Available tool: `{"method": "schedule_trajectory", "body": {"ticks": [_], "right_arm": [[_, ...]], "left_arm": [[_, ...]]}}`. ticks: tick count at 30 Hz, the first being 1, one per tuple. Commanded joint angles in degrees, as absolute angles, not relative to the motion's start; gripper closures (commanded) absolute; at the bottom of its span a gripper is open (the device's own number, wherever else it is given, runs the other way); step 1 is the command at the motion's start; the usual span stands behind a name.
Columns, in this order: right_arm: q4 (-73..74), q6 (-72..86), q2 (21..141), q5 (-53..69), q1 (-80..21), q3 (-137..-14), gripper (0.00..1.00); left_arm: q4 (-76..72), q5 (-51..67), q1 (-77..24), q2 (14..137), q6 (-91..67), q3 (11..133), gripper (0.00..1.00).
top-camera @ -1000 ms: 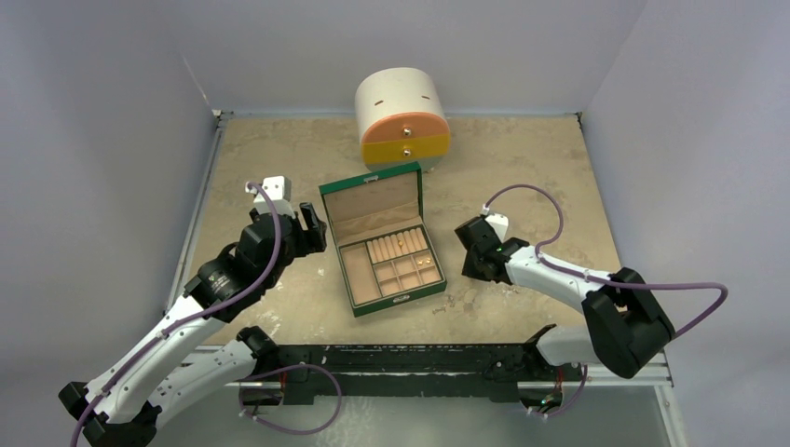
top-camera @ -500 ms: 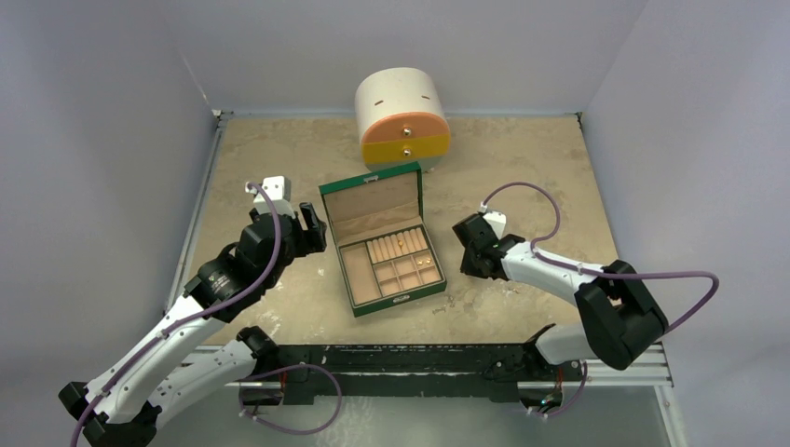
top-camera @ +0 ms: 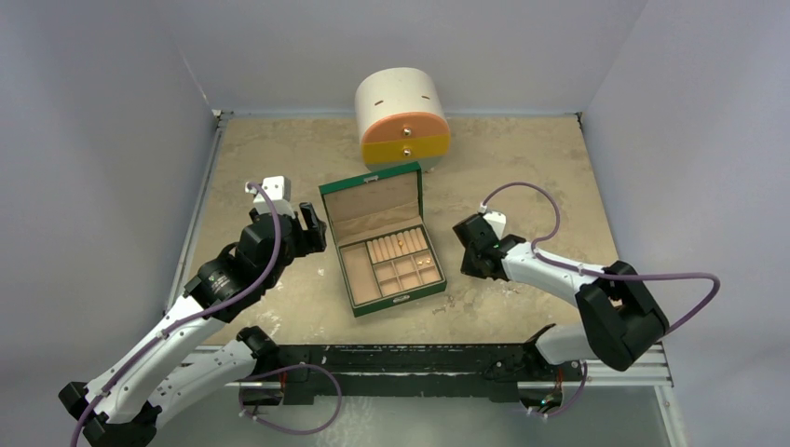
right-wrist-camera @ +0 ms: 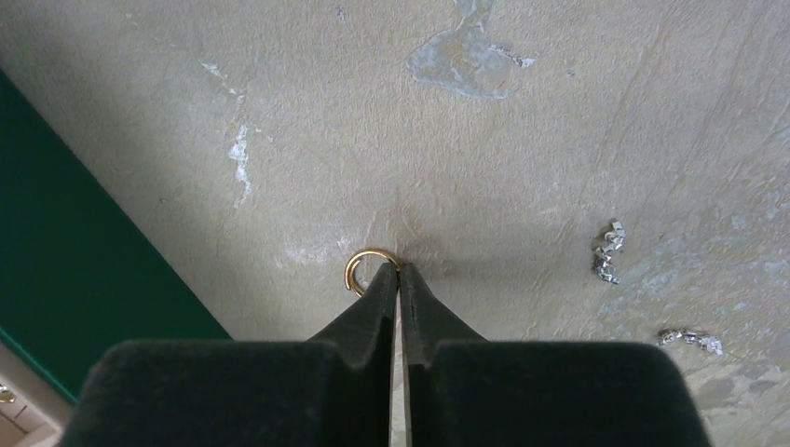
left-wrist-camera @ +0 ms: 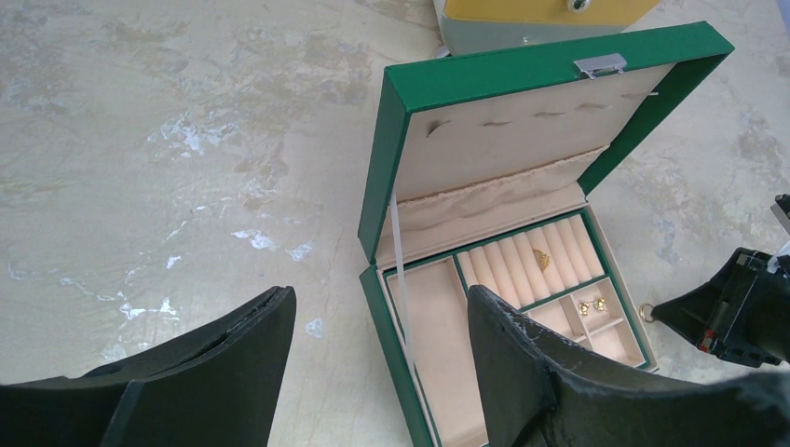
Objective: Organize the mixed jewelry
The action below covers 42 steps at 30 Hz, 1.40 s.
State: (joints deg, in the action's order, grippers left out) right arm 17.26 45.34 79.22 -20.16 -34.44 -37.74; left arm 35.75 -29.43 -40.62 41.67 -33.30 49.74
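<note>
A small gold ring [right-wrist-camera: 359,265] lies on the tabletop just right of the open green box [top-camera: 401,303]. My right gripper [right-wrist-camera: 399,270] is shut, its tips pinching the ring's edge. Two little silvery bits [right-wrist-camera: 606,251] [right-wrist-camera: 689,340] lie on the table to the right. Inside the box a gold piece [left-wrist-camera: 541,260] rests on the ring rolls and two gold earrings [left-wrist-camera: 592,305] sit in a small compartment. My left gripper [left-wrist-camera: 377,307] hovers open at the box's left side, holding nothing.
The round cream-orange-yellow drawer chest [top-camera: 401,116] stands behind the box with its drawers shut. The box lid [left-wrist-camera: 522,121] stands raised at the far side. More tiny pieces [top-camera: 447,303] lie near the box's front right corner.
My right gripper has shifted slightly left toward the box and its jaws have closed on the gold ring. The left arm has not moved.
</note>
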Motion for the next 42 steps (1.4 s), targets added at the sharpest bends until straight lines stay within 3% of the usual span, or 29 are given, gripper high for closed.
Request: {"method": "schedule_trajectory", "body": {"ticks": [1, 16, 27, 42], "right_arm": [[18.14, 44.4, 77.23, -21.06, -34.28, -37.3, 1.0], [23.65, 37.47, 65.5, -21.95, -34.38, -42.14, 1.0], [25.71, 29.8, 58.66, -15.33, -37.68, -53.32, 1.0], [23.03, 29.09, 62.48, -9.11, -51.92, -67.2, 1.0]], "left_arm": [[34.89, -30.67, -40.5, 41.22, -32.56, 50.1, 0.32], [34.67, -26.76, -40.51, 40.54, -34.65, 50.67, 0.32], [28.35, -11.04, -40.45, 41.58, -39.42, 51.28, 0.32], [10.65, 11.46, -40.47, 44.35, -49.43, 46.23, 0.39]]}}
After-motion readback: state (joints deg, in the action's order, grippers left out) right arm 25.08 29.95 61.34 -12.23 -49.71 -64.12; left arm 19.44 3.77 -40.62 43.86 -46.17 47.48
